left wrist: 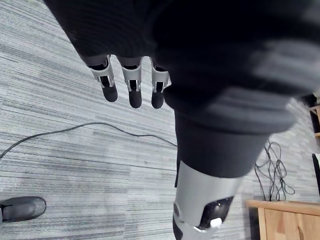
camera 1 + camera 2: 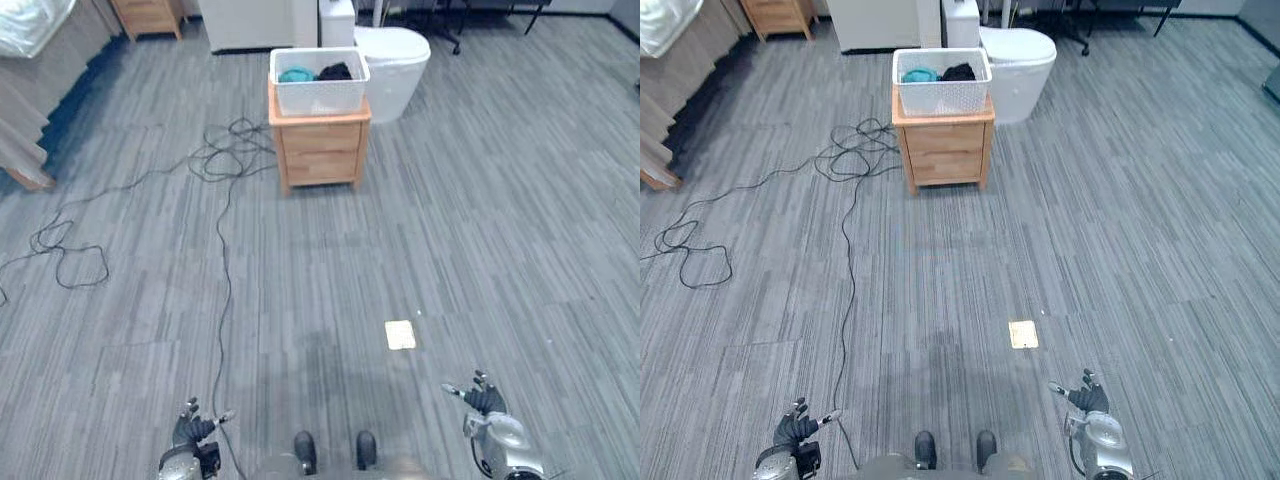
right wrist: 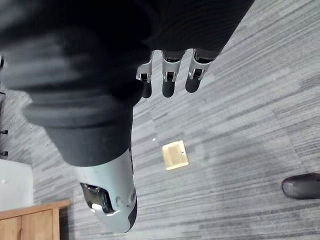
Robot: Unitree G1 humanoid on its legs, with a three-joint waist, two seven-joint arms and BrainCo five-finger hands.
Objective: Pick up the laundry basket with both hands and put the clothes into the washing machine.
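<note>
One white laundry basket (image 2: 318, 97) is sitting on top of one two-drawer wooden cabinet (image 2: 320, 150) at the far side of the room, and it is holding two garments, one teal garment (image 2: 296, 74) and one black garment (image 2: 335, 71), lying side by side. One white rounded unit (image 2: 398, 60) is standing just behind the cabinet. The left hand (image 2: 192, 430) and the right hand (image 2: 484, 401) are hanging low, well apart from the basket, both with fingers relaxed and grasping nothing, and one small tan square plate (image 2: 400, 334) is lying on the grey floor (image 2: 480, 220) near the right hand.
</note>
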